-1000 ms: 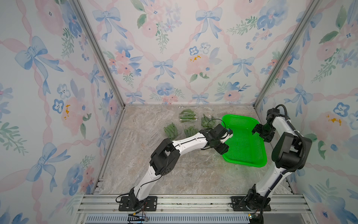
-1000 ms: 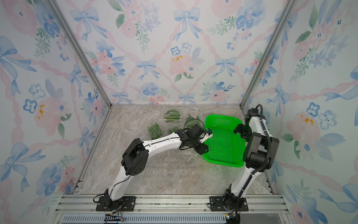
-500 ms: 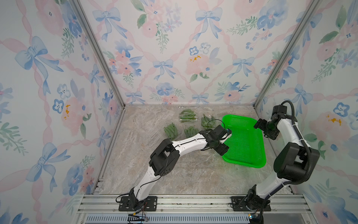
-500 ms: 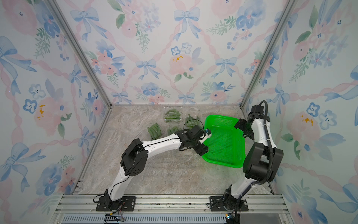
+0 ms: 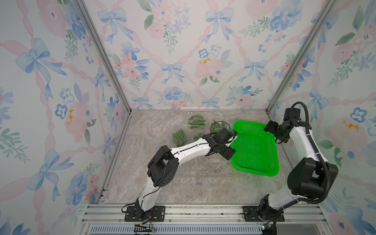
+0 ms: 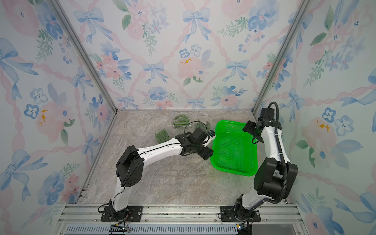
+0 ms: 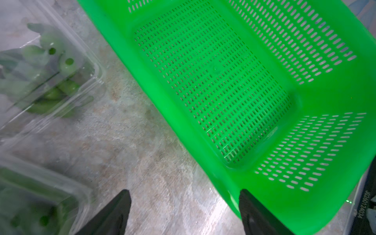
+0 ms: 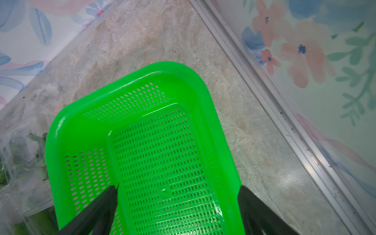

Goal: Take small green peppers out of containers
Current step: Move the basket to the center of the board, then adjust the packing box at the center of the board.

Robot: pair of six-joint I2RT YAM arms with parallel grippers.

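Observation:
Small green peppers (image 5: 195,120) (image 6: 180,120) lie in clear containers (image 7: 95,69) at the back middle of the table, with more peppers (image 5: 179,137) in a tray nearer the left. My left gripper (image 5: 231,143) (image 7: 184,196) is open at the left rim of the bright green basket (image 5: 254,146). One of its fingers (image 7: 247,205) overlaps the rim and only bare table lies between the jaws. My right gripper (image 5: 273,134) (image 8: 179,190) is open over the basket's far right side and straddles its right wall (image 8: 221,162). Neither gripper holds anything.
The green basket (image 6: 232,148) is empty and lies close to the right wall rail (image 8: 284,122). In the left wrist view a second clear tray (image 7: 67,183) of peppers lies close to the left finger. The left arm (image 5: 189,148) stretches across the middle of the marble table.
Both grippers' jaws have opened wider at the basket's rims. The right arm's elbow has swung down toward the front while its gripper stayed by the basket's far right rim.

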